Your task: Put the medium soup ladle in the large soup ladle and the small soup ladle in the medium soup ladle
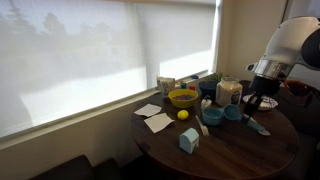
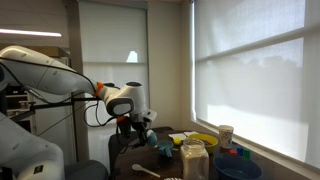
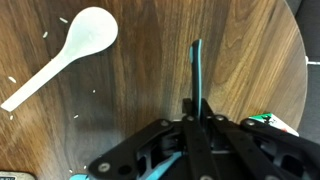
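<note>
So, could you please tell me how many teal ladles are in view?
3 ladles: two side by side on the table near the yellow bowl, a third ladle held by its handle in the tool.

In the wrist view the ladle's bowl lay hidden under the gripper, so its size could not be told. The spoon's handle ended just inside the left edge. In an exterior view the arm ran off the right edge, and the scoops were small but could be told apart. In an exterior view the jar was cut off at the bottom.
</note>
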Available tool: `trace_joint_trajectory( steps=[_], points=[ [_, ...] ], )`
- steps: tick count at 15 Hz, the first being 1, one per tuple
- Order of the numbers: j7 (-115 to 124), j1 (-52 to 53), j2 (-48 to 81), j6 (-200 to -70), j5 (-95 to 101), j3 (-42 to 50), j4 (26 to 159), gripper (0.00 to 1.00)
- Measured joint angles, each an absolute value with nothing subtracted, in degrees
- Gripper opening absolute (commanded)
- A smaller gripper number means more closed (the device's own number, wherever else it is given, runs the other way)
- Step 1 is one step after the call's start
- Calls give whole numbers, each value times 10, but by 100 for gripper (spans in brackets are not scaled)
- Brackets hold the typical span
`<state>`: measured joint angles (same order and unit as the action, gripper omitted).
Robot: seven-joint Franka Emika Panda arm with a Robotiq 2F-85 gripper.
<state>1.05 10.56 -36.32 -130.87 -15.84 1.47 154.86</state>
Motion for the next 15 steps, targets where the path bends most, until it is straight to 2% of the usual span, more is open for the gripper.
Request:
trace_joint_trajectory(
  steps=[9,15],
  points=[
    [-129,106,-354,-1195,-181,86,1485,2],
    [-209,106,-293,-1143,-223,115,1436,2]
  ],
)
